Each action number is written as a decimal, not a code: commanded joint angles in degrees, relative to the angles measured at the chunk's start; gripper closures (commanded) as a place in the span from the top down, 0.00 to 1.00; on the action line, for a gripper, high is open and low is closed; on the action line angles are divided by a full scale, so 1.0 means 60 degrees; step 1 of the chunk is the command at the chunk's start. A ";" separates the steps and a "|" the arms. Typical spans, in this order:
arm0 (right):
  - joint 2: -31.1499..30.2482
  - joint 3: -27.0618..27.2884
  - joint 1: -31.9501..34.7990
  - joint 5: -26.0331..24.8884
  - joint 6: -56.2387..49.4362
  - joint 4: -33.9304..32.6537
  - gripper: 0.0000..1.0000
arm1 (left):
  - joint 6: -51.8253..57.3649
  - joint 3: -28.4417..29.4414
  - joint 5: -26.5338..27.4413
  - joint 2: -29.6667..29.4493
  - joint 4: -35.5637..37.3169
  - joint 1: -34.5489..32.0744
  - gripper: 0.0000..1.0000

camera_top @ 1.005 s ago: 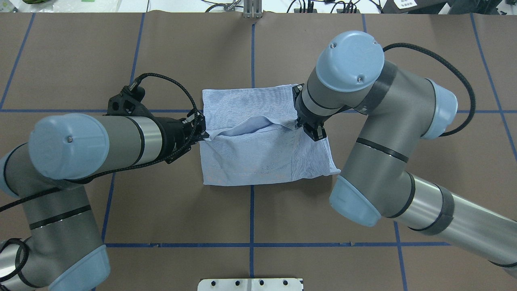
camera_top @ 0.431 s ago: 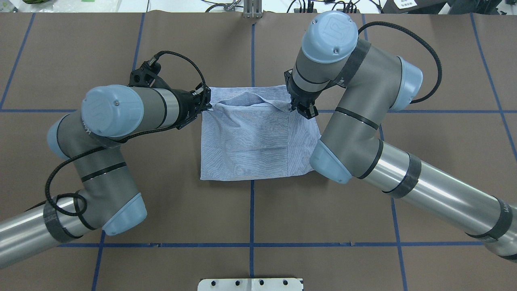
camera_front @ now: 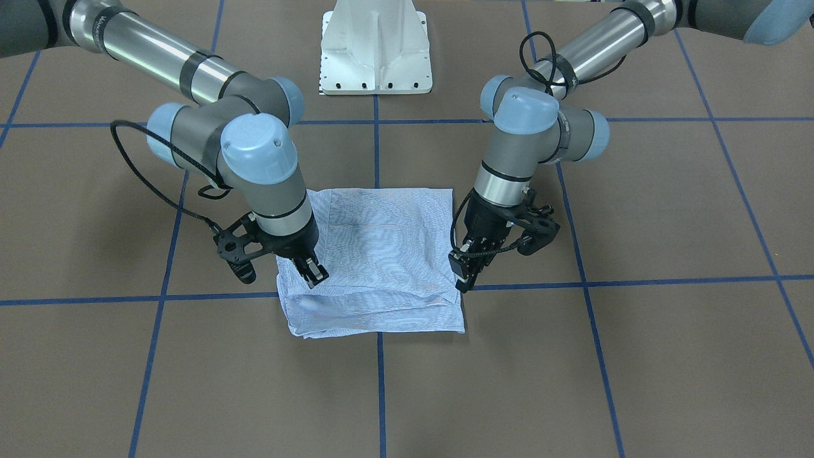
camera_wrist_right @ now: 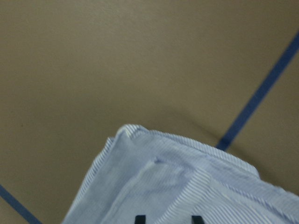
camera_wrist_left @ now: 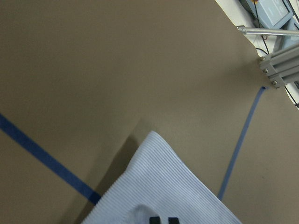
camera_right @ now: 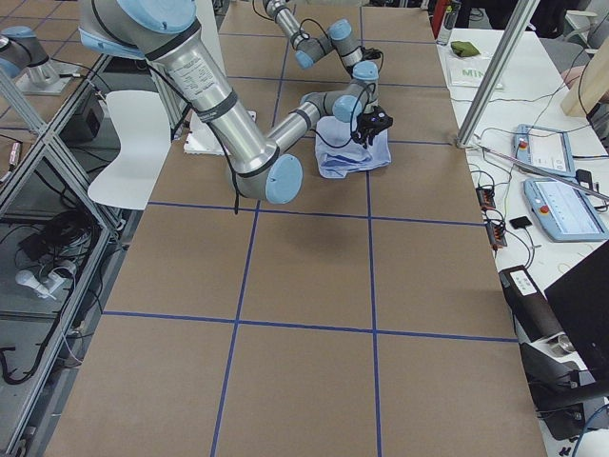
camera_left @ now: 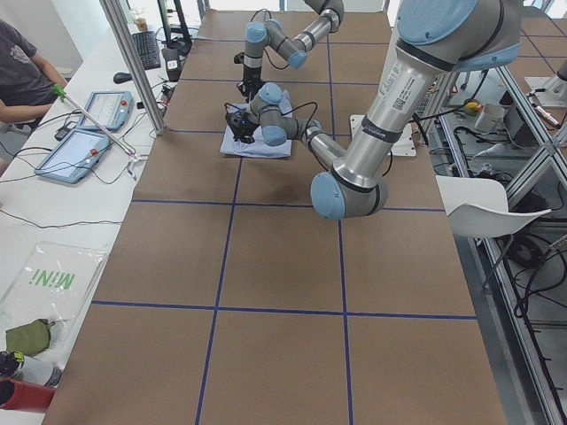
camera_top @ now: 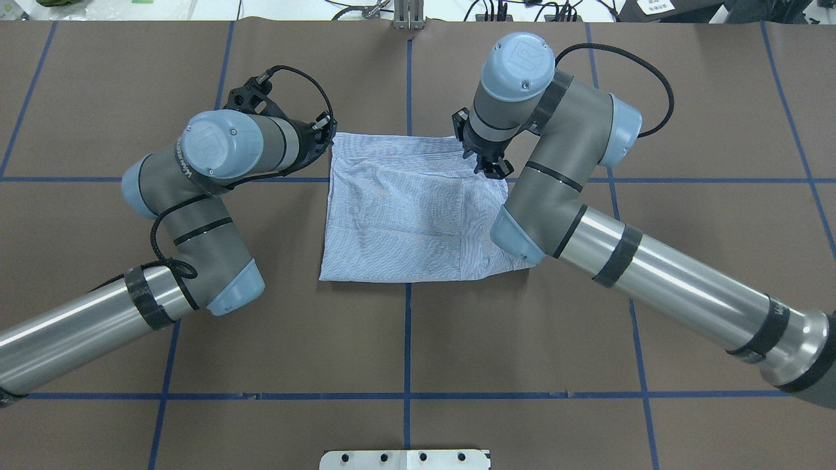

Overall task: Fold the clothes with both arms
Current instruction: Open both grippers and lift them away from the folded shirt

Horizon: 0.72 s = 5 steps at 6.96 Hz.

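We have just carried the striped shirt's (camera_top: 405,215) lifted hem over to its 12 o'clock edge, so it lies folded flat on the desk (camera_top: 405,339), the left gripper (camera_top: 326,140) now releasing the 11 o'clock corner and the right gripper (camera_top: 490,168) released at 1 o'clock.

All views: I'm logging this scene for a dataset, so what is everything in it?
shirt: one, light blue striped, folded, table's middle
table: one, brown, blue tape grid
base: one, white, table's robot side
tablets: two, blue-framed, side bench
chair: one, white, beside the table
person: one, dark top, at the bench
arms: two, silver-grey, flanking the shirt
left gripper: one, black, opening at shirt's far corner
right gripper: one, black, open over the other far corner
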 commanded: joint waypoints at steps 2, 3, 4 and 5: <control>0.0429 -0.1221 0.1052 0.1052 -0.1304 0.0883 1.00 | 0.0702 0.0283 -0.0204 -0.0047 -0.0375 -0.0652 1.00; 0.0357 -0.1192 0.1213 0.1112 -0.1842 0.0883 1.00 | 0.1152 0.0007 -0.1206 0.0054 -0.0346 -0.1088 1.00; 0.0081 -0.1075 0.1577 0.1475 -0.2790 0.0898 1.00 | 0.2157 -0.0344 -0.2086 0.0244 -0.0302 -0.1484 1.00; -0.0734 -0.0436 0.1929 0.1740 -0.4380 0.0883 1.00 | 0.3167 -0.1189 -0.2313 0.0869 -0.0229 -0.1662 1.00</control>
